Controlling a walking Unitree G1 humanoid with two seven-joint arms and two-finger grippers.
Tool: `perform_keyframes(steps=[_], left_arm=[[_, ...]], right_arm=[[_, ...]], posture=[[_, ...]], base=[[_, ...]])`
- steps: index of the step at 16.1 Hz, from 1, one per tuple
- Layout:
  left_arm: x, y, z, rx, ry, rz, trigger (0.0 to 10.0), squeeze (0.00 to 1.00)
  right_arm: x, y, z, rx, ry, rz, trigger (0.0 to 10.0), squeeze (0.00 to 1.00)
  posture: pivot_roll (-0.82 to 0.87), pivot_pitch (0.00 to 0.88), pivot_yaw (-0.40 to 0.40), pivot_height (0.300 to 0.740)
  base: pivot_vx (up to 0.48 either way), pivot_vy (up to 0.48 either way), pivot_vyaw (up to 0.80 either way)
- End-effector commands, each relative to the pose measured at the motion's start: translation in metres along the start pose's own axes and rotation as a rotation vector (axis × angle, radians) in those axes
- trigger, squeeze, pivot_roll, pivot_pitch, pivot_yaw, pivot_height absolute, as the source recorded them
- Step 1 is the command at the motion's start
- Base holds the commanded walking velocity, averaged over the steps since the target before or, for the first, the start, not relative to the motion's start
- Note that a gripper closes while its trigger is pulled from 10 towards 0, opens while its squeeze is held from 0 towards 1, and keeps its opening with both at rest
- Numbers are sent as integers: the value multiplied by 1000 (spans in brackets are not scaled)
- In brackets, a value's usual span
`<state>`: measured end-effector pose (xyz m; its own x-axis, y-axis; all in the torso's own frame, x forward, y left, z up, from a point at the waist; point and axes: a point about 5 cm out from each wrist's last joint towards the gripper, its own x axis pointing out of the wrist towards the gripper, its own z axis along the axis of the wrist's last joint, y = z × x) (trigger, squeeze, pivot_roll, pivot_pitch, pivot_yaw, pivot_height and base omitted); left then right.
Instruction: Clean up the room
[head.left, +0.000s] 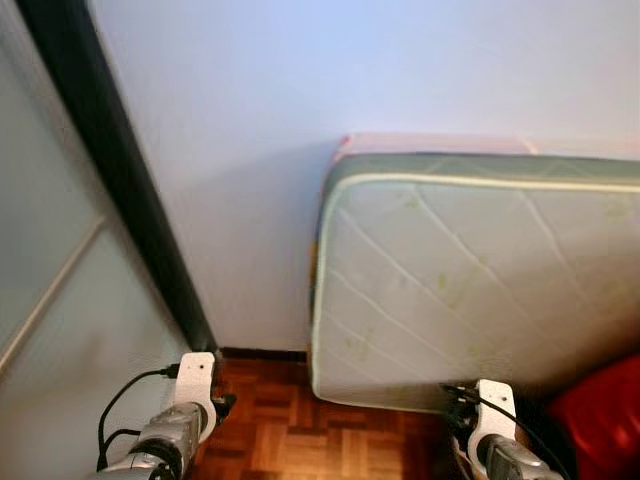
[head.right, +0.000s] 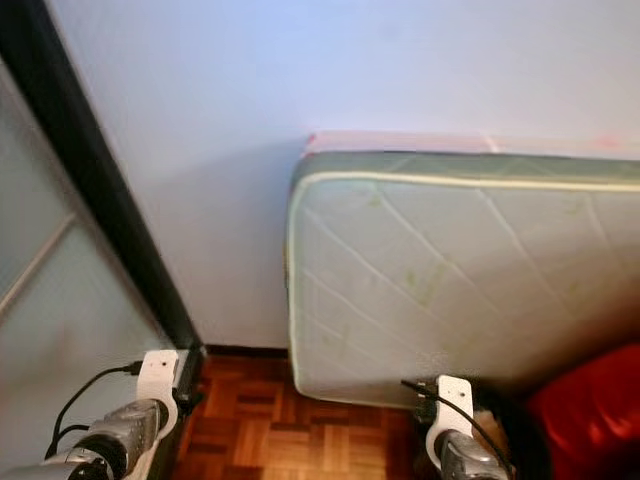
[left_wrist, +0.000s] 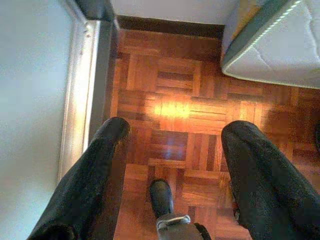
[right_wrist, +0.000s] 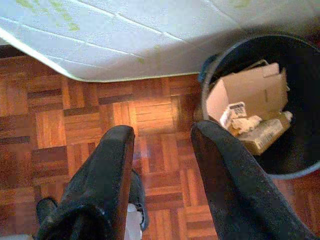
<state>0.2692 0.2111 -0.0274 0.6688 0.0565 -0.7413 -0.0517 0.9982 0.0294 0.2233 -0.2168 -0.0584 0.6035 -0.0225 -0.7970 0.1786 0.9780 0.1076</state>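
Dark bin (right_wrist: 260, 107), right half of right wrist view, on parquet floor (right_wrist: 60, 125), holds cardboard box (right_wrist: 247, 92) and scraps; sits just beside leaning mattress (head.left: 470, 285).

Right hand (right_wrist: 162, 150) above floor, near bin rim, fingers apart, empty. Left hand (left_wrist: 175, 145) over bare parquet by glass door frame (left_wrist: 92, 95), fingers spread, empty.

Risks, judged:
- right arm swing clips bin, tips contents
- nudged mattress slides down wall (head.left: 250, 150)
- red object (head.left: 600, 420), lower right, unidentified, could snag

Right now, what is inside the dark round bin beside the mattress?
The bin holds an open cardboard box, crumpled white paper and another flat carton. Whatever lies beneath them is covered, and the bin's far side is in shadow.
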Motion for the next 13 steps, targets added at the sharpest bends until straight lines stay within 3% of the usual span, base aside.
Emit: perform_keyframes(steps=[1,8,13], left_arm=[[0,-1,-1,15,12,-6,10000,0],[0,1,0,40,8,5,10000,0],[-1,7,1,63,15,9,10000,0]], right_arm=[[0,-2,-1,-6,8,-5,10000,0],[0,-2,0,-9,8,-3,10000,0],[1,4,-1,30,4,-1,10000,0]], posture=[[-77,0,-38,740],[-74,0,-37,740],[-70,0,6,740]], base=[[0,0,-788],[0,-73,-788],[0,-54,-788]])
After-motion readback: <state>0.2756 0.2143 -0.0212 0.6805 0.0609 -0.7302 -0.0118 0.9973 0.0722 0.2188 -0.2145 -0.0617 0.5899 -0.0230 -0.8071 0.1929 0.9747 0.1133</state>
